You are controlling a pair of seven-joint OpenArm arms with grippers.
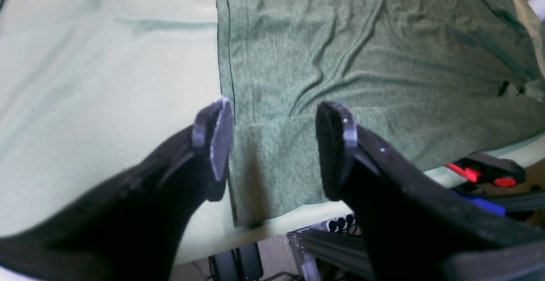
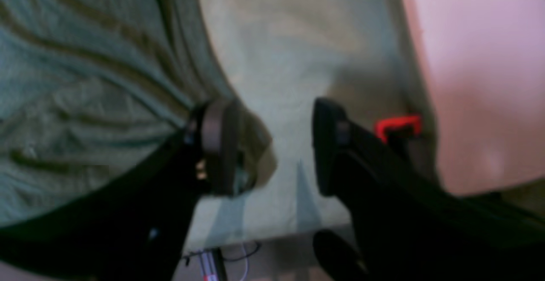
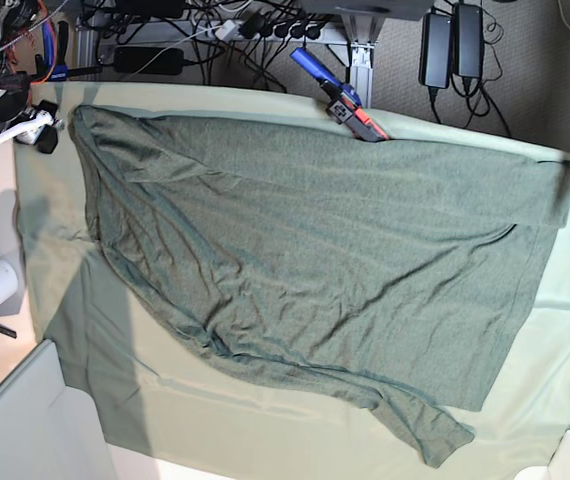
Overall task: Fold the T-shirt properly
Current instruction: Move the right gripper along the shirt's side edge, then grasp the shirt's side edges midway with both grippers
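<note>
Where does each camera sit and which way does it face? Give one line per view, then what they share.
Left wrist: rides the left arm, looks down past the open left gripper at the T-shirt edge.
Right wrist: rides the right arm, blurred, looks past the open right gripper at the table cloth beside the shirt.
Base: overhead, looks down on the spread shirt; barely any arm shows.
Shared: all show the T-shirt and table cloth.

The T-shirt [image 1: 340, 59] is lying flat on the table cloth [image 1: 106, 81]. Its hem corner is sitting between and just beyond the left gripper [image 1: 274, 144] fingers. The shirt's edge is lying left of the right gripper [image 2: 268, 144], with a clamp [image 2: 398, 125] lying to its right.
</note>
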